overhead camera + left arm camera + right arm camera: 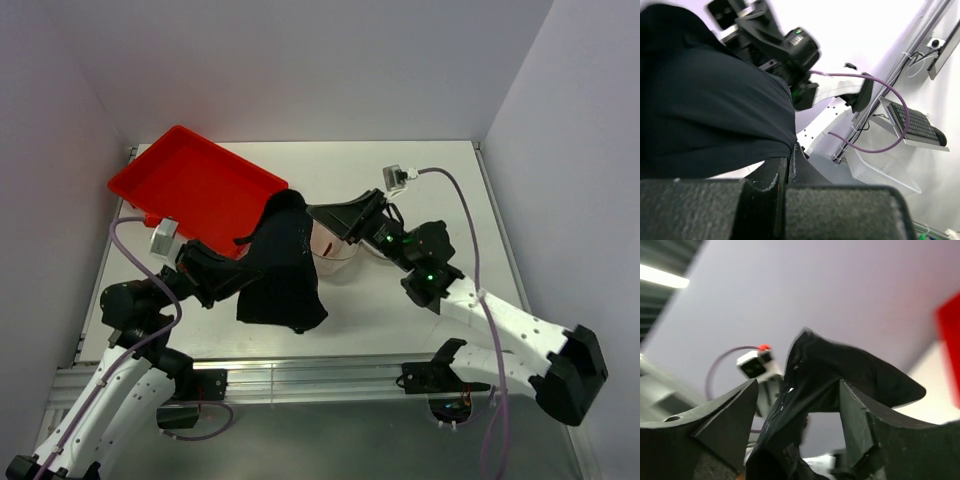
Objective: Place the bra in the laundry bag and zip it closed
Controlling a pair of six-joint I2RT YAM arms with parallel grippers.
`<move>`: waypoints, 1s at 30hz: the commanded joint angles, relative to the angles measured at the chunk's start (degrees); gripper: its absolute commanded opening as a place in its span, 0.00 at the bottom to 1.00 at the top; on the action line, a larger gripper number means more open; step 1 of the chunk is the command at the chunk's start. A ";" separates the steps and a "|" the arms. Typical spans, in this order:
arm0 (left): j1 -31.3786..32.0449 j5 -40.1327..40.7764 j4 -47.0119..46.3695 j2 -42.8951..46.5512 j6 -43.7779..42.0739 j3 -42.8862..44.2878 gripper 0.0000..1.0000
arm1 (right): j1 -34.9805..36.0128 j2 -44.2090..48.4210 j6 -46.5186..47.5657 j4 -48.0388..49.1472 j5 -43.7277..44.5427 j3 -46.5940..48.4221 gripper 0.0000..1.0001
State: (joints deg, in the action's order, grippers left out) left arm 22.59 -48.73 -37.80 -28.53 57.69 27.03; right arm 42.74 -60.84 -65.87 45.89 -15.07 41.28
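Observation:
A large black cloth (285, 270) hangs lifted over the middle of the table. My left gripper (238, 272) is shut on its lower left edge; the left wrist view shows the cloth (705, 110) running into the closed jaws (787, 160). My right gripper (316, 214) is open at the cloth's upper right, with a zippered fold of the cloth (840, 365) standing between its spread fingers (799, 382). A clear round container with a small red thing in it shows under the right gripper. A whitish curved edge is its rim. The container is mostly hidden.
A red plastic tray (195, 185) lies tilted at the back left, its corner behind and below the black cloth, and shows as a red blur in the right wrist view (947, 340). The white table (430, 190) has walls on three sides. The right arm (795, 45) shows beyond the cloth.

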 commanded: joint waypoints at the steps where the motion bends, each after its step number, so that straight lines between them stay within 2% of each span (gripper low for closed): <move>1: 0.26 -0.57 3.51 -0.99 -1.26 2.94 0.00 | -0.38 8.09 14.25 -19.94 9.76 1.18 0.76; 3: 0.26 -1.54 5.80 -1.79 -2.84 3.82 0.00 | -1.08 12.49 19.08 -27.47 11.72 1.61 0.78; 4: 0.26 -1.72 7.46 -2.22 -3.63 5.30 0.00 | -0.99 13.63 25.20 -29.52 12.08 2.83 0.78; 7: 0.26 -3.30 19.13 -5.64 -10.99 10.93 0.00 | -0.99 16.27 36.57 -38.39 8.76 6.61 0.77; 8: 0.26 -3.04 27.43 -6.35 -13.02 12.33 0.00 | -0.99 16.10 39.47 -40.94 7.26 7.67 0.77; 10: 0.26 -1.72 34.69 -7.32 -16.71 16.29 0.00 | -0.99 15.84 45.81 -47.71 5.06 10.57 0.78; 11: 0.26 -0.94 40.47 -8.46 -19.78 17.43 0.00 | -0.99 15.40 47.74 -48.87 1.05 10.93 0.78; 12: 0.26 -0.75 42.35 -8.99 -20.85 19.27 0.00 | -0.99 15.14 51.07 -49.92 -1.60 11.45 0.79; 16: 0.26 -1.72 49.39 -14.42 -24.89 22.45 0.00 | -0.91 11.37 55.58 -51.33 -13.12 14.09 0.88; 24: 0.35 3.55 63.81 -18.75 -33.08 30.26 0.00 | -0.03 5.04 58.92 -52.56 -20.61 19.01 0.85; 27: 0.35 1.63 63.21 -18.67 -33.26 30.72 0.00 | 1.37 2.31 58.14 -51.61 -17.10 18.76 0.82; 30: 0.35 -1.36 59.17 -17.70 -31.68 29.67 0.00 | 2.17 0.90 58.04 -49.85 -20.16 18.23 0.82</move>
State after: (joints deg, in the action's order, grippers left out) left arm 22.70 -47.11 24.23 -47.53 27.11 54.89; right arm 43.92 -59.24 -9.06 -6.28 -32.29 57.78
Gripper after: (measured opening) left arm 0.024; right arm 0.821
